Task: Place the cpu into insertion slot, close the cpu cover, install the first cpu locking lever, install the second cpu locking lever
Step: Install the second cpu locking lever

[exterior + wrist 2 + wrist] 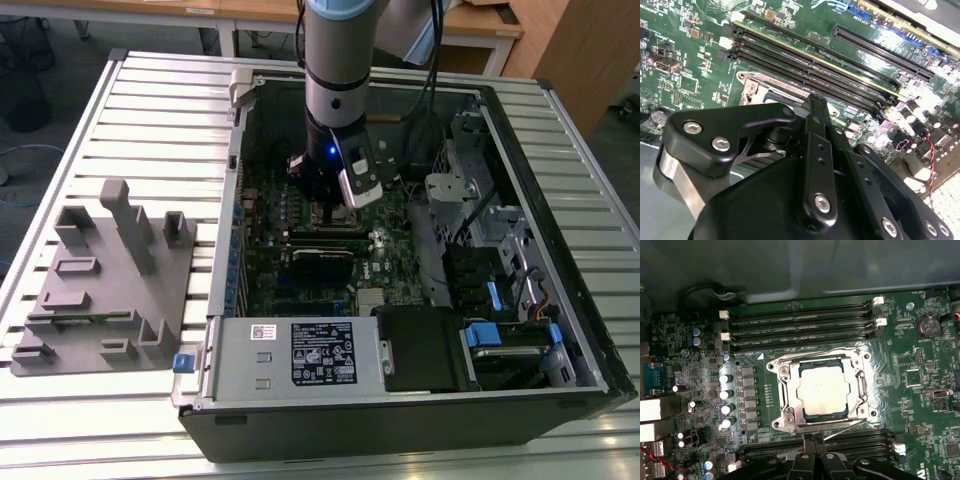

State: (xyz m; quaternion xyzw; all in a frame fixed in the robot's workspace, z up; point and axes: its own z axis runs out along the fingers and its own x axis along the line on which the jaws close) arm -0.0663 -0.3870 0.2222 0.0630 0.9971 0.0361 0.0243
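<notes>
While the gripper (810, 440) hangs pinched together, holding nothing, just beside the insertion slot (782, 390), the cpu (821, 390) sits inside it under the closed cpu cover (858, 385). Four memory slots (800, 330) flank one side.

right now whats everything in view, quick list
cpu: one, silver-grey, seated in the socket
cpu cover: one, silvery frame, down around the cpu
memory slots: several, black, rows beside the socket
motherboard: one, green, inside the case
computer case: one, black, open on the slatted table
power supply: one, grey, near edge of case
fixture block: one, grey, exterior view's left
gripper: one, black, fingertips close together just off the socket
</notes>
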